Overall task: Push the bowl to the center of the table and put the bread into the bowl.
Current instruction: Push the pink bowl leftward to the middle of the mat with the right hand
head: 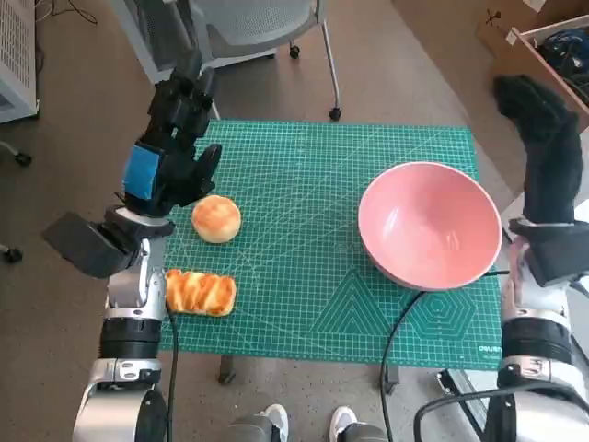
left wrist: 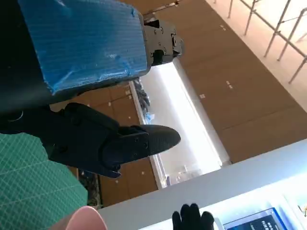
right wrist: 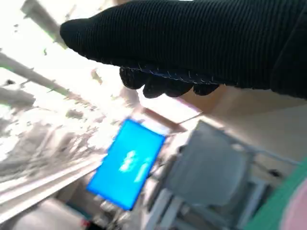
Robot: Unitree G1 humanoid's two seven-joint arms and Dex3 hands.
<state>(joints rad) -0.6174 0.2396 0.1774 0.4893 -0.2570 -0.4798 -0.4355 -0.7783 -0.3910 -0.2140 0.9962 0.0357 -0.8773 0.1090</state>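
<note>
A pink bowl (head: 430, 226) stands on the right part of the green mat (head: 313, 276); its rim also shows in the left wrist view (left wrist: 86, 218) and the right wrist view (right wrist: 298, 211). A round bun (head: 216, 219) lies on the left of the mat, and a long braided bread (head: 200, 292) lies nearer the front edge. My left hand (head: 175, 138) is raised above the mat's left side, behind the bun, fingers (left wrist: 124, 141) apart and holding nothing. My right hand (head: 545, 138) is lifted beside the bowl's right side, past the table's edge, and holds nothing.
A grey office chair (head: 258, 28) stands behind the table. A cardboard box (head: 543, 41) sits on the floor at the back right. A person's feet (head: 304, 424) show at the table's front edge. A black cable (head: 405, 322) runs across the mat's front right.
</note>
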